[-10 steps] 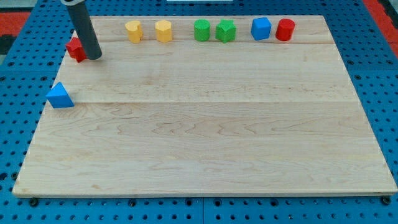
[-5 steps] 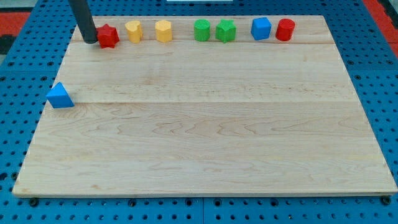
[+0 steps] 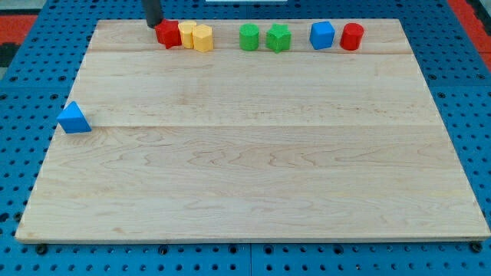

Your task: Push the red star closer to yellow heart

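Observation:
The red star point(image 3: 168, 34) sits near the board's top edge, left of centre, touching the yellow heart point(image 3: 186, 34) on its right. The heart in turn touches a second yellow block point(image 3: 202, 37). My tip point(image 3: 154, 23) is just left of and slightly above the red star, touching or nearly touching it; the dark rod runs up out of the view's top.
Further right along the top edge stand two green blocks point(image 3: 248, 37) point(image 3: 278, 37), a blue block point(image 3: 322, 34) and a red cylinder point(image 3: 351, 36). A blue triangle point(image 3: 74, 118) lies at the board's left edge. The wooden board point(image 3: 253, 153) rests on a blue pegboard.
My tip has moved right and up along the top edge, pushing the red star right into the yellow heart, which has slid right against the other yellow block.

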